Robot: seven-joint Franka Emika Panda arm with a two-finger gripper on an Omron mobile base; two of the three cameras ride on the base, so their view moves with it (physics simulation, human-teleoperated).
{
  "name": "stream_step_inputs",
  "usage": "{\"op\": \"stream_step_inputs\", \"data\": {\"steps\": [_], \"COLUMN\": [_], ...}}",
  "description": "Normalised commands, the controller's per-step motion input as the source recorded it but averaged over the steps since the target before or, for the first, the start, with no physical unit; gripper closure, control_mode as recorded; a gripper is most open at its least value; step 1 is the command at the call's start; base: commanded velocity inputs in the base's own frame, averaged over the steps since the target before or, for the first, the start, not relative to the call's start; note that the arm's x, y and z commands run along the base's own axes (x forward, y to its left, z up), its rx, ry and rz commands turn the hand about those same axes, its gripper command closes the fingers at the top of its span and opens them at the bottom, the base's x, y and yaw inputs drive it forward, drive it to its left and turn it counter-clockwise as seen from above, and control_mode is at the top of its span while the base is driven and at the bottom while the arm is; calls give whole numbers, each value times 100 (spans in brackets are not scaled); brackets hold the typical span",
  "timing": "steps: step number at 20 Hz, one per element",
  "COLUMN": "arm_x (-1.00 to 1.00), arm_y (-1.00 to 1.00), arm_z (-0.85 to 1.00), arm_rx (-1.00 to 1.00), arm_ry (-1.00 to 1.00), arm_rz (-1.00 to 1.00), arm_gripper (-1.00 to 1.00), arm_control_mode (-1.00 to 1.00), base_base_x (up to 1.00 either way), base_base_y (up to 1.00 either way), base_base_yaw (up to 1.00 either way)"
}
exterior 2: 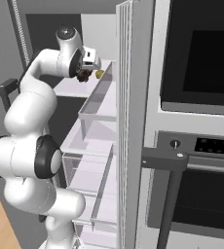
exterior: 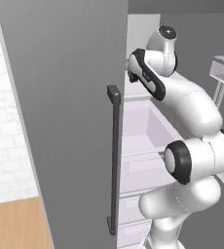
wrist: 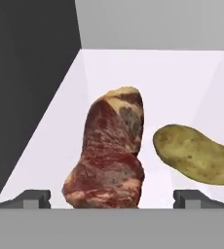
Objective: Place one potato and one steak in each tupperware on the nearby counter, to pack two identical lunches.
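Observation:
A marbled red steak (wrist: 111, 160) lies on the white fridge shelf (wrist: 182, 82), its near end between my fingertips (wrist: 36, 198). A brown-yellow potato (wrist: 196, 154) rests just right of it, apart from the steak; in the right base view the potato (exterior 2: 100, 74) shows as a small yellow spot. My gripper (wrist: 111, 199) is open wide, holds nothing, and is low over the steak's near end. The gripper (exterior 2: 86, 73) reaches into the upper fridge shelf; the gripper (exterior: 132, 75) is partly hidden by the door edge. The tupperware and the counter are out of view.
The grey fridge door (exterior: 65, 116) with its dark vertical handle (exterior: 114, 160) stands open on the left. Clear shelves and drawers (exterior 2: 97, 146) sit below the arm. An oven stack (exterior 2: 201, 121) is on the right, behind the open right fridge door with a dark bar handle (exterior 2: 165, 160).

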Motion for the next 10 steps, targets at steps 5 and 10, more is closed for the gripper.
{"op": "stream_step_inputs", "data": {"steps": [5, 10], "arm_x": [6, 27], "arm_y": [0, 15], "arm_z": [-10, -24], "arm_rx": [0, 0], "arm_ry": [0, 0], "arm_rz": [0, 0], "arm_gripper": [-100, -100], "arm_control_mode": [-100, -100], "base_base_x": [0, 0], "base_base_y": [0, 0], "base_base_yaw": [0, 0]}}
